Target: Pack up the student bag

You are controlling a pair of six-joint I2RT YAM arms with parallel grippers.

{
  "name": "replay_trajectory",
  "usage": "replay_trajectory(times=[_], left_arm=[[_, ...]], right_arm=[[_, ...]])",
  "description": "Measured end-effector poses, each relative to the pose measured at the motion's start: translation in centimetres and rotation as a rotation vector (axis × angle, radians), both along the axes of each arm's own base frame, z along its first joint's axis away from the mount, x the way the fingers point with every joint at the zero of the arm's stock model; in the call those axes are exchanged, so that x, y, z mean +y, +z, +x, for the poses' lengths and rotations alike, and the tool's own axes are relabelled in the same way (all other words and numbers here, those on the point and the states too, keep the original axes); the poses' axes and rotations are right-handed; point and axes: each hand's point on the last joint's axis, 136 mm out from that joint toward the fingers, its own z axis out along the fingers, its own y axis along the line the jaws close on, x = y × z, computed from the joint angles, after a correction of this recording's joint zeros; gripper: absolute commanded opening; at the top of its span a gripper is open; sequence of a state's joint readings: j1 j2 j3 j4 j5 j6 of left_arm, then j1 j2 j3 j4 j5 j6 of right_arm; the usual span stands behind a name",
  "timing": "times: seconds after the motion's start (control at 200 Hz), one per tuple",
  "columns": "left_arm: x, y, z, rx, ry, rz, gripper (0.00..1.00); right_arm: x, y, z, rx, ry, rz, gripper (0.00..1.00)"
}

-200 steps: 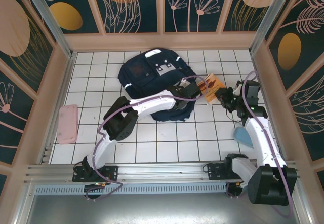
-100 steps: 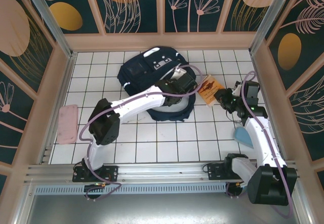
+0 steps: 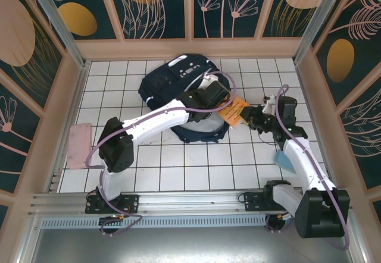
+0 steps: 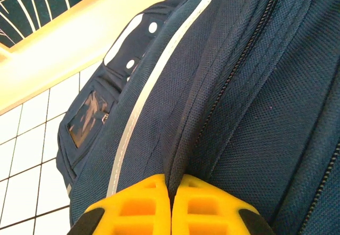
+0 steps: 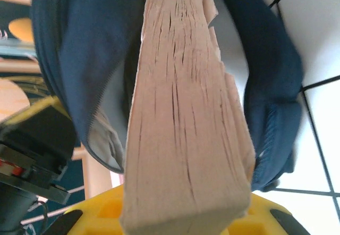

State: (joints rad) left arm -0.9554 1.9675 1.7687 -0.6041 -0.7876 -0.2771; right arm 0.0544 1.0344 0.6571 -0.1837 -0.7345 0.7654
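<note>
At the desk's point(image 3: 178, 168) far middle, the bag point(image 3: 169, 83) lies with its mouth pinched by the left pincer point(image 4: 171, 213), while the right pincer point(image 3: 251, 118), clamped on a book point(image 3: 232, 109), noses it in, so packing looks barely begun, with a pink item point(image 3: 80, 146) and a blue item point(image 3: 284, 159) left.

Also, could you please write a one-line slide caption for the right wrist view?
Right pincer holds a thick book, page edges toward camera, at the open student bag.
</note>
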Motion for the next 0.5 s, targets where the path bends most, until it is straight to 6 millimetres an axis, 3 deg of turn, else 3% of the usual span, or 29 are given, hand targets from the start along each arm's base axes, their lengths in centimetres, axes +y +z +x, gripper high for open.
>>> replay_trajectory(times=[0.23, 0.5], left_arm=[[0.1, 1.5, -0.2, -0.021, -0.006, -0.042, 0.00], [1.5, 2.8, -1.7, -0.016, -0.025, -0.082, 0.00]], right_arm=[[4.2, -0.9, 0.0, 0.026, 0.093, 0.060, 0.15], [7.5, -1.0, 2.1, -0.012, 0.072, 0.097, 0.14]])
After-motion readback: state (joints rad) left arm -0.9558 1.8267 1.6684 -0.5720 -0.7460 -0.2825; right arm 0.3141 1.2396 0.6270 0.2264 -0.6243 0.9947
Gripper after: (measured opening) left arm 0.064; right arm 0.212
